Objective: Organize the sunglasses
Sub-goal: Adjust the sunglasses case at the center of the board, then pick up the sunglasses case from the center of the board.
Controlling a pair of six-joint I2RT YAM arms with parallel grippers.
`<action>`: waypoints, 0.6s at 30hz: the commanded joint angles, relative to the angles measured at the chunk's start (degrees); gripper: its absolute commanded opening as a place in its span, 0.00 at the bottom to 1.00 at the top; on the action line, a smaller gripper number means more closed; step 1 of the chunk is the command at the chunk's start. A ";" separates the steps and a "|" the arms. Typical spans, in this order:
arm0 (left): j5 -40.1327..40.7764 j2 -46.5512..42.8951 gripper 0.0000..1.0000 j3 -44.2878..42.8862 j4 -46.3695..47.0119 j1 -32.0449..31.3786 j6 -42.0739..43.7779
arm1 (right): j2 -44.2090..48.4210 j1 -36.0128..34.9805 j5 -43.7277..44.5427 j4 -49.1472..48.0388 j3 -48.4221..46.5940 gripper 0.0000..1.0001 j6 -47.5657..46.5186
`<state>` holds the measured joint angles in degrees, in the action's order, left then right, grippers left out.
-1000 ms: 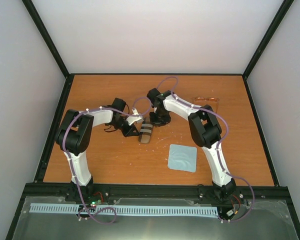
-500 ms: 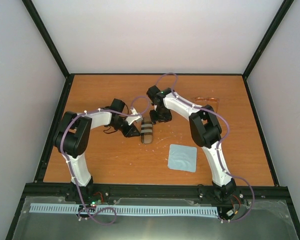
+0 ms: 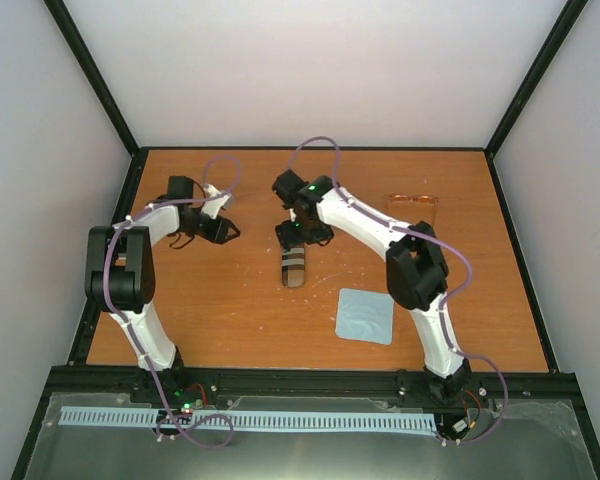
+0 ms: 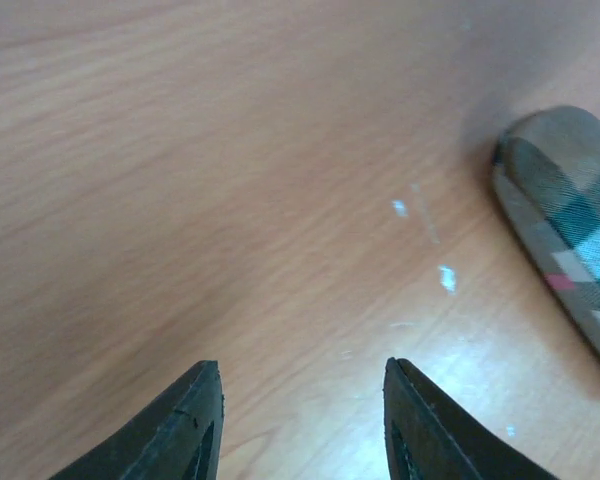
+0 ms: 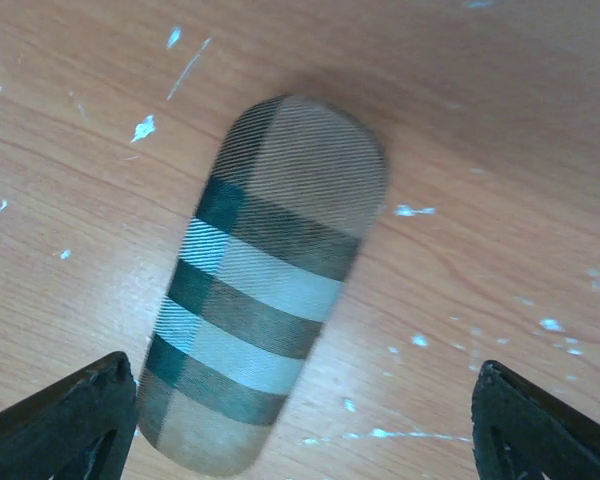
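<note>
Jaws stand apart and empty on the left gripper [image 3: 223,230] and the right gripper [image 3: 292,238] — the latter hovers over the case [image 3: 293,266]. The sunglasses [image 3: 412,206] lie well to its right on the desk [image 3: 230,300], long axis left-right — right arm nearer.

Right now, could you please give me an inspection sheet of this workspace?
Surface: wooden table, scattered white flecks.
Job's things: sunglasses, far right of the table, untouched.
Clutter: plaid oval case, closed; light blue cloth, flat.
Grippers: left gripper open, empty; right gripper open above the case.
Cables: purple cables looped along both arms.
Surroundings: white walls, black frame posts.
</note>
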<state>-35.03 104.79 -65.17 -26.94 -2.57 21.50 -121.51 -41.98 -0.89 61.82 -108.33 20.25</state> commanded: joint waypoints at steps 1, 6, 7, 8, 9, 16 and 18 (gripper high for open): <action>1.67 -0.17 0.46 -3.49 -1.44 2.55 -2.05 | -6.17 -3.64 2.17 4.96 -5.45 0.93 1.17; 2.95 0.68 0.47 -5.18 -1.77 3.18 -1.92 | -10.18 -4.76 2.87 8.76 -10.33 0.94 3.46; 3.09 0.87 0.47 -5.35 -1.80 3.18 -1.90 | -10.47 -4.78 2.63 8.80 -10.60 0.94 4.02; 3.24 1.05 0.47 -5.34 -1.79 3.18 -1.78 | -10.78 -4.74 2.43 9.03 -10.91 0.94 4.50; 3.34 1.23 0.47 -5.24 -1.73 3.18 -1.71 | -11.25 -4.84 2.58 9.49 -11.25 0.94 5.13; 3.65 1.44 0.47 -3.43 -0.72 3.21 -0.88 | -13.82 -4.95 3.83 12.38 -12.81 0.94 6.82; 3.37 1.69 0.47 -3.14 -0.68 3.23 -0.84 | -14.14 -4.96 2.83 11.77 -12.90 0.94 6.87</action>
<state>-31.48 105.71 -68.29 -27.31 0.56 20.45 -134.13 -46.81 2.02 72.01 -119.85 25.65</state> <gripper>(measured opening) 0.469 0.939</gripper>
